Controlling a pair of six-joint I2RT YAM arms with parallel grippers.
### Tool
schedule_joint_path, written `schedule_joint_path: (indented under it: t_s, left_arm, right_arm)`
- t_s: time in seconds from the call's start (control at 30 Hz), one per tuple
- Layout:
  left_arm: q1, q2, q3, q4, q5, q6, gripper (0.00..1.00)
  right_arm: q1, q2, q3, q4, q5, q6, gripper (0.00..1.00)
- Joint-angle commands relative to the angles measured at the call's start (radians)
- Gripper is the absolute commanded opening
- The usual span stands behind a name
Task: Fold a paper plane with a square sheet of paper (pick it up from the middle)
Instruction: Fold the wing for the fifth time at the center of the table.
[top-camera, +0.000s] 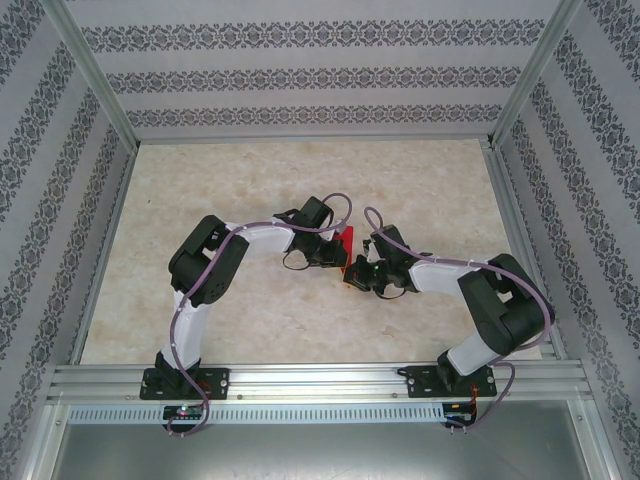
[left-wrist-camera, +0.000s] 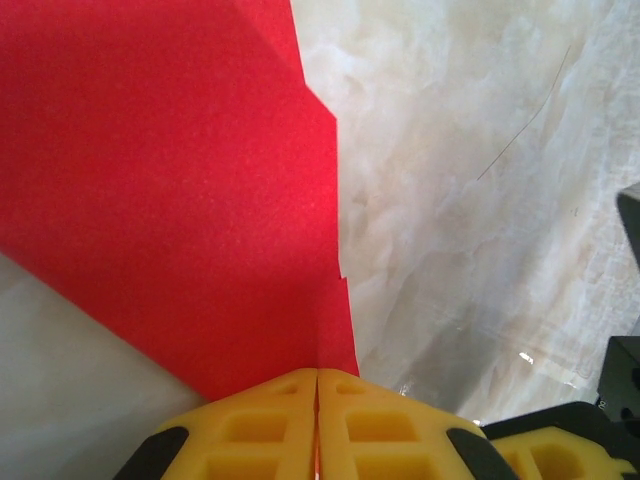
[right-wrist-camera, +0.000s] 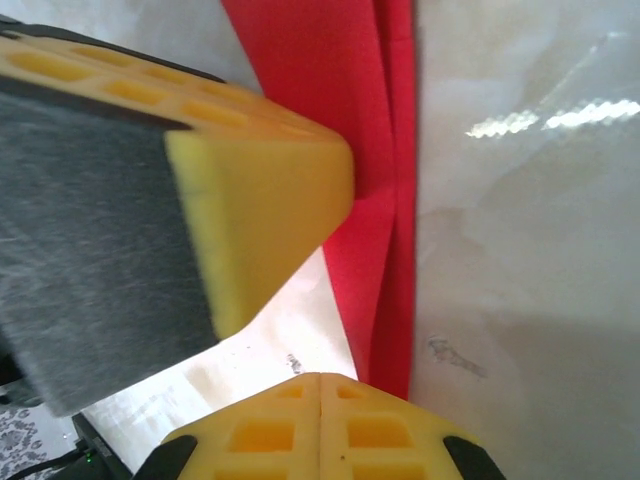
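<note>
The red sheet of paper (top-camera: 346, 243) stands folded in layers in the middle of the table, between my two grippers. In the left wrist view the paper (left-wrist-camera: 180, 200) runs straight into the seam of my left gripper (left-wrist-camera: 318, 375), which is shut on its lower edge. My left gripper (top-camera: 337, 252) holds it from the left. In the right wrist view my right gripper (right-wrist-camera: 320, 380) is shut with nothing in its seam. The creased paper (right-wrist-camera: 340, 80) passes just right of its tip. One of the left gripper's yellow fingers (right-wrist-camera: 260, 180) shows close at upper left.
The marbled beige table top (top-camera: 250, 180) is bare around the arms. Patterned walls (top-camera: 300, 70) with aluminium posts close off the back and sides. An aluminium rail (top-camera: 320, 385) carrying both arm bases runs along the near edge.
</note>
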Motion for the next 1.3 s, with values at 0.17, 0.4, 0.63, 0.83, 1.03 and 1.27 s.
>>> schedule_joint_path:
  t_s: [0.17,0.4,0.63,0.83,1.03,1.27]
  left_arm:
    - [-0.003,0.054,0.005,-0.087,-0.102,0.015,0.09]
    - [-0.003,0.054,0.006,-0.093,-0.103,0.011,0.09]
    - [-0.003,0.054,0.010,-0.096,-0.101,0.010,0.09]
    - [-0.003,0.055,0.013,-0.106,-0.109,0.006,0.09]
    - [-0.002,0.057,0.013,-0.121,-0.118,0.001,0.09]
    - [-0.002,0.055,0.019,-0.114,-0.105,-0.001,0.09]
  right_arm:
    - [-0.002,0.044,-0.036,0.025,0.002,0.000,0.05]
    - [-0.009,-0.061,0.007,-0.022,0.025,-0.021,0.06]
    - [-0.002,0.039,0.016,-0.003,0.002,-0.035,0.06]
    - [0.001,0.069,-0.029,-0.015,0.023,-0.028,0.05]
    - [0.012,-0.015,-0.072,-0.107,0.013,-0.048,0.05]
    - [-0.031,-0.225,-0.045,-0.182,0.067,-0.084,0.07]
